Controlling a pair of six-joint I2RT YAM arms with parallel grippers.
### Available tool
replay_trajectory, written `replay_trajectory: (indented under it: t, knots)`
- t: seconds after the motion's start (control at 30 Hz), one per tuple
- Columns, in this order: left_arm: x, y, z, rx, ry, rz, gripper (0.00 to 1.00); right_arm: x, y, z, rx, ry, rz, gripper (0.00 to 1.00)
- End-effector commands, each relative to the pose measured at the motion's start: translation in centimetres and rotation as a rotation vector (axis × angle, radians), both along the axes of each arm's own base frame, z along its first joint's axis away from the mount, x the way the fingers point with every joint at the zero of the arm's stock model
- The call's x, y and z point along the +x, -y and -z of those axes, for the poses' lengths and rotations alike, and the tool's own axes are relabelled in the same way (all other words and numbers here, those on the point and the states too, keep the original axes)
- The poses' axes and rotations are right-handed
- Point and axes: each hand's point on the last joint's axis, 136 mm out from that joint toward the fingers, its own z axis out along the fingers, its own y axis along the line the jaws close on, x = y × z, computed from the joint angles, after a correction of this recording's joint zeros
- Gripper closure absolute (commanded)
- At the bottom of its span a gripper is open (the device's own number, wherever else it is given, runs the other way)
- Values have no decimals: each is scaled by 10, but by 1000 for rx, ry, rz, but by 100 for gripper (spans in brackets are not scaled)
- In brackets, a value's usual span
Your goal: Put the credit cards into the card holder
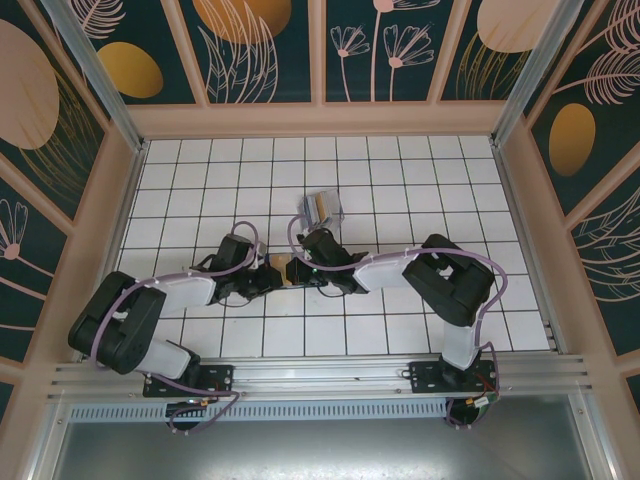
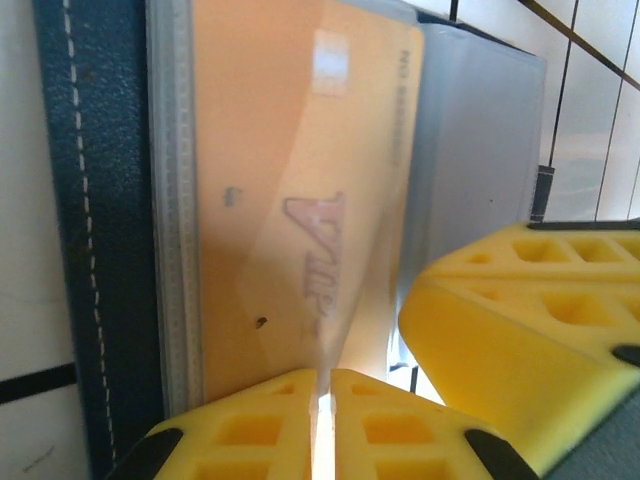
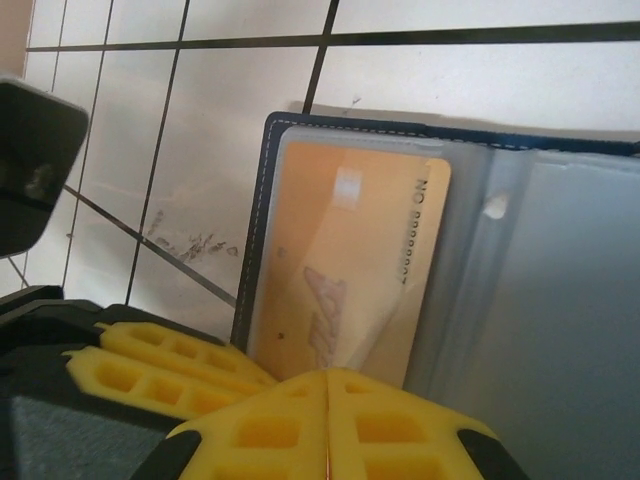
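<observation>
Left wrist view: tan-gold VIP card [image 2: 300, 230] sits in a clear sleeve of the dark blue wallet [image 2: 95, 250], which lies open on the white tiled surface [image 1: 450, 180]. Left jaws pressed together at card's near edge, hairline slit btwn yellow pads [image 2: 250, 435]; can't tell if anything's pinched. Right jaws together too, just beside, at wallet's edge. Clear box of cards stands near, beyond wallet.

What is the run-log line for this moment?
tan-gold card: in wallet sleeve | left end effector: shut at its near edge | right end effector: shut at its near edge | clear box of cards: apart, farther back
</observation>
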Motion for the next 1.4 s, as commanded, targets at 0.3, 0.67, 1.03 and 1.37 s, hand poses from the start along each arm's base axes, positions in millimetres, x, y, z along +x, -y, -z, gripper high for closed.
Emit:
replay_trajectory:
  t: [0.3,0.67,1.03,1.37]
  knots:
    - [6,26,-34,-135,109,75,79,3,-2,0,120,-67,26,92]
    - [18,27,-32,-110,87,40,78,20,50,-37,35,24,116,77]
    - [24,37,-21,-129,49,67,81,11,85,-12,-40,-64,111,69]
    - [14,32,-12,-125,29,65,83,-2,80,4,-71,-172,59,64]
